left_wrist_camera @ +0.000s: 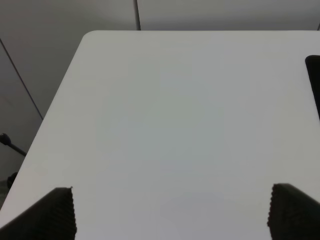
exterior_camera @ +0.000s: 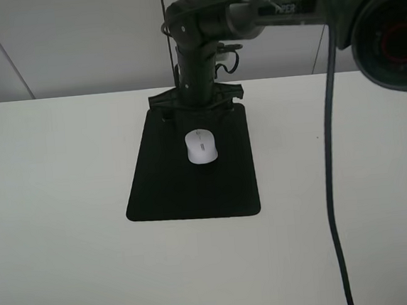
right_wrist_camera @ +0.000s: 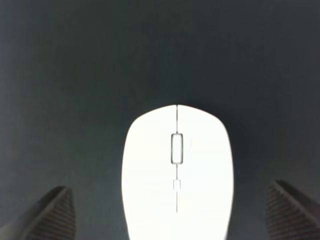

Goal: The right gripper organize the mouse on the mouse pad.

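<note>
The white mouse [exterior_camera: 201,146] lies on the black mouse pad [exterior_camera: 171,191], in the pad's far half, with its scroll wheel end toward the far edge. The right gripper [exterior_camera: 199,100] hangs over the pad's far edge, just behind the mouse, with its fingers splayed wide and not touching it. In the right wrist view the mouse [right_wrist_camera: 177,170] fills the space between the two open fingertips [right_wrist_camera: 56,212] over the dark pad [right_wrist_camera: 75,75]. The left gripper [left_wrist_camera: 170,215] is open and empty over bare white table; the pad's edge [left_wrist_camera: 314,82] shows at one side.
The white table [exterior_camera: 60,229] surrounds the pad on all sides. The right arm [exterior_camera: 297,5] reaches in from the upper right, and its black cable [exterior_camera: 331,184] hangs down over the table's right part. A wall stands behind the table.
</note>
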Tool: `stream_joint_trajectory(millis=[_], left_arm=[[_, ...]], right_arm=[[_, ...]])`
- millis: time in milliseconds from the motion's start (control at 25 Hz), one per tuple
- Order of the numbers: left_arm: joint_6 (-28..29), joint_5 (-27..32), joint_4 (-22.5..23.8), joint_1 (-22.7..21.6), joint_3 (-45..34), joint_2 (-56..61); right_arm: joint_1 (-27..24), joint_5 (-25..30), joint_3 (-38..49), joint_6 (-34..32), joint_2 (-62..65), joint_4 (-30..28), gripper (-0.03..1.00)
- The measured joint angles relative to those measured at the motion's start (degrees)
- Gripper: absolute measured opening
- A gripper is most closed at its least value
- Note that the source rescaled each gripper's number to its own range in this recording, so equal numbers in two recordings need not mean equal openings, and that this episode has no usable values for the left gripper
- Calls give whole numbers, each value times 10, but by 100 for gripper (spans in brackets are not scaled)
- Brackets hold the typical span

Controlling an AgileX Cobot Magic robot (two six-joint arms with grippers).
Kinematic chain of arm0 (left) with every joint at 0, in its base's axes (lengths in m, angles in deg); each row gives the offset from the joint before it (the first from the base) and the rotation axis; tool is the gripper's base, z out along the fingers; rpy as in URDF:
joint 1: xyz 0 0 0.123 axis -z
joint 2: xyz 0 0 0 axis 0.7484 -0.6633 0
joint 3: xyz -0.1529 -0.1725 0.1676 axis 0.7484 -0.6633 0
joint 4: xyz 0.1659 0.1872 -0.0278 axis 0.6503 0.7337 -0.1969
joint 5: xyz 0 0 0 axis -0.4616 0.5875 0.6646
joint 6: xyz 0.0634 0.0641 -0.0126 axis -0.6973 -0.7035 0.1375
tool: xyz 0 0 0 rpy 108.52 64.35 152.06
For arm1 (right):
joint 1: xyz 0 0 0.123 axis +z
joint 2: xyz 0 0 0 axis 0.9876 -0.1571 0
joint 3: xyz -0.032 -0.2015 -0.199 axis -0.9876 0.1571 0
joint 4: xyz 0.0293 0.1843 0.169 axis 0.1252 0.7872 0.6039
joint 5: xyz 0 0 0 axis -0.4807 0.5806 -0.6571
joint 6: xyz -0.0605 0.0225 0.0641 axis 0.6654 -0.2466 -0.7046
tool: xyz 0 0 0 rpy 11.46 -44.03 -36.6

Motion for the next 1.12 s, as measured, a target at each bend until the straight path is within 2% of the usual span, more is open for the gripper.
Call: stream_joint_trajectory(millis=[280,560,760,1000,1120], left_arm=[[0,0,0,0,0,0],[0,0,0,0,0,0],[0,0,0,0,0,0],[0,0,0,0,0,0],[0,0,0,0,0,0]], right_arm=[[-7,50,10,36,46,1,79],[-51,27,129,63,126,9,79],[-108,-13,264,77,205,13,79],[-212,-62,426,87,322,12,79],[-268,-69,489,104,378,12,79]])
